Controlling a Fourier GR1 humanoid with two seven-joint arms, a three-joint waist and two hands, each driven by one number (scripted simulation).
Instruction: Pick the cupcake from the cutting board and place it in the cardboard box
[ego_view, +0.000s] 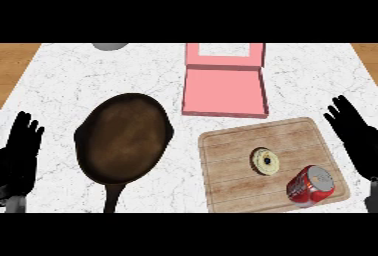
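sensibly, the right hand (356, 135), fingers spread and straight, should swing toward nine o'clock over the cutting board (229, 192) and close on the cupcake (265, 161) from above, avoiding the red can (311, 186) at its five o'clock. the pink box (224, 92) lies at twelve. the left hand (22, 150) rests open-fingered.

Cupcake (266, 161): on cutting board (229, 150), beside red can (311, 186)
Pink box (224, 91): open, behind board
Skillet (124, 138): left of board
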